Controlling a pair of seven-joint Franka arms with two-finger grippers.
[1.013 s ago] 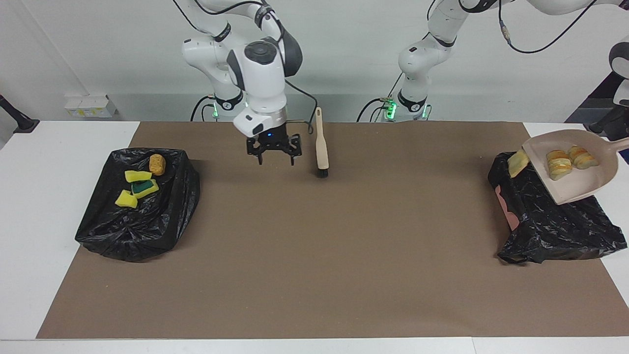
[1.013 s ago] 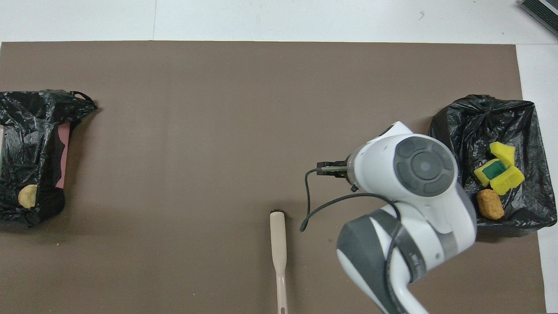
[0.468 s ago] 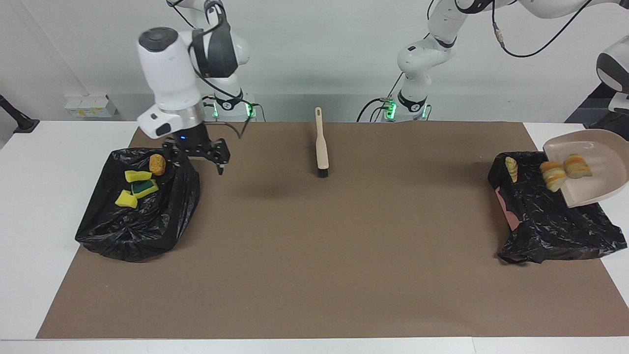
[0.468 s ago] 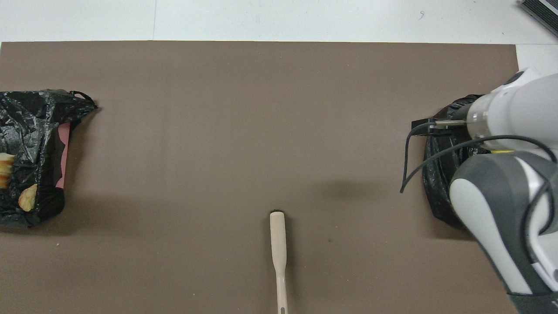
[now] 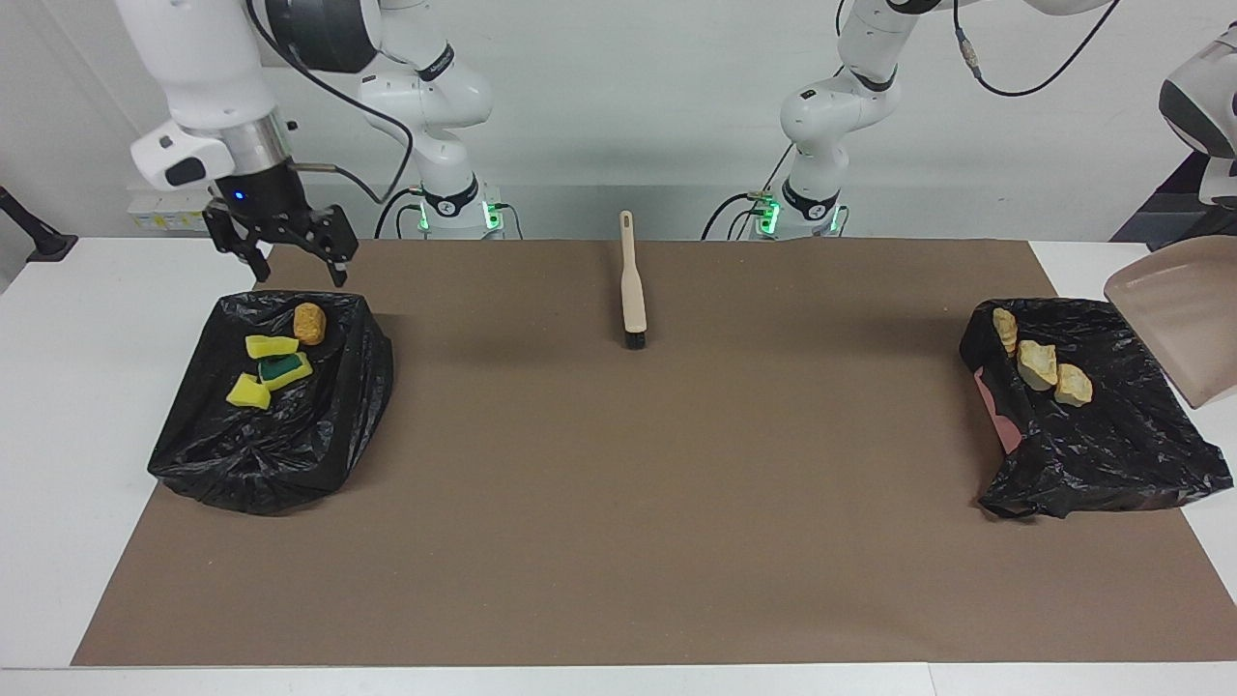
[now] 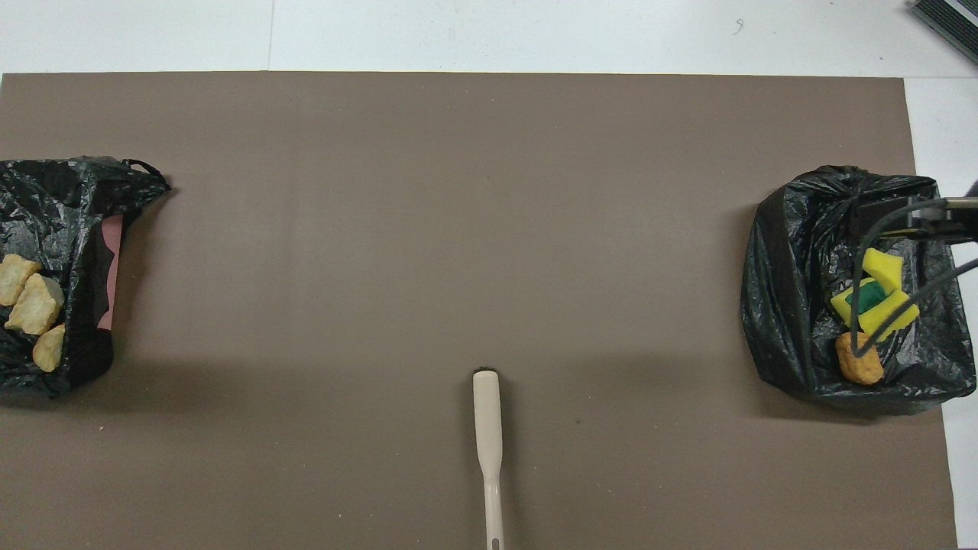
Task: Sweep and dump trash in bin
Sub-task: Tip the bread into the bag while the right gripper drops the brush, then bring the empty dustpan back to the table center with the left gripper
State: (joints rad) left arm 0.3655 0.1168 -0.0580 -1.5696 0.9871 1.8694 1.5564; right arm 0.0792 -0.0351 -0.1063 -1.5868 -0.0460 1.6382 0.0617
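right gripper (image 5: 285, 253): jaws released, empty, we see it over the bin (image 5: 193, 464) edge, sponge scraps (image 5: 269, 369) and brown lump (image 5: 309, 323) just below | brush (image 5: 633, 290): on desk, well apart | bread chunks (image 5: 1039, 362): in other bin (image 5: 1111, 464) | left jaws off-view, clenched, dustpan (image 5: 1184, 319) tilted beside | risk: we think the dustpan could snag the bag

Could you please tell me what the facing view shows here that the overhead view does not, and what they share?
Only the facing view shows the tilted beige plastic dustpan. Only the overhead view shows the dark ridged object at its corner. Both show the right gripper, two black-bagged bins, yellow-green sponge pieces, three bread-like chunks and the beige black-bristled brush.
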